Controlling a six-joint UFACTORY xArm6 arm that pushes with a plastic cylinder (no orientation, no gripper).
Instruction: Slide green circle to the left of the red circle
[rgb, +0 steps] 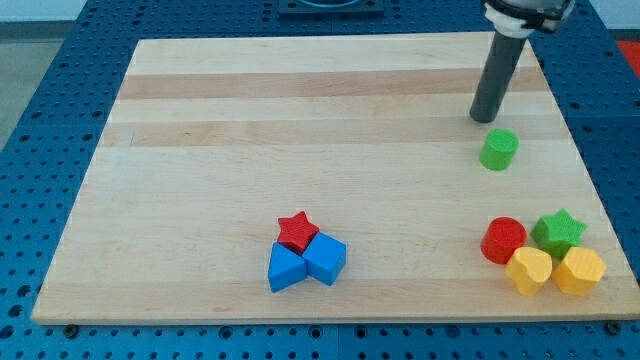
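The green circle (498, 150) is a short green cylinder on the wooden board at the view's right. My tip (482, 118) is just above it and slightly to its left, a small gap apart. The red circle (503, 240) lies lower down, directly below the green circle, in a cluster near the board's bottom right corner.
A green star (559, 232), a yellow heart-shaped block (529, 270) and a yellow hexagon (579, 271) crowd the red circle's right and bottom. A red star (297, 231) and two blue blocks (306, 263) sit at bottom centre. The board's right edge (585, 170) is close.
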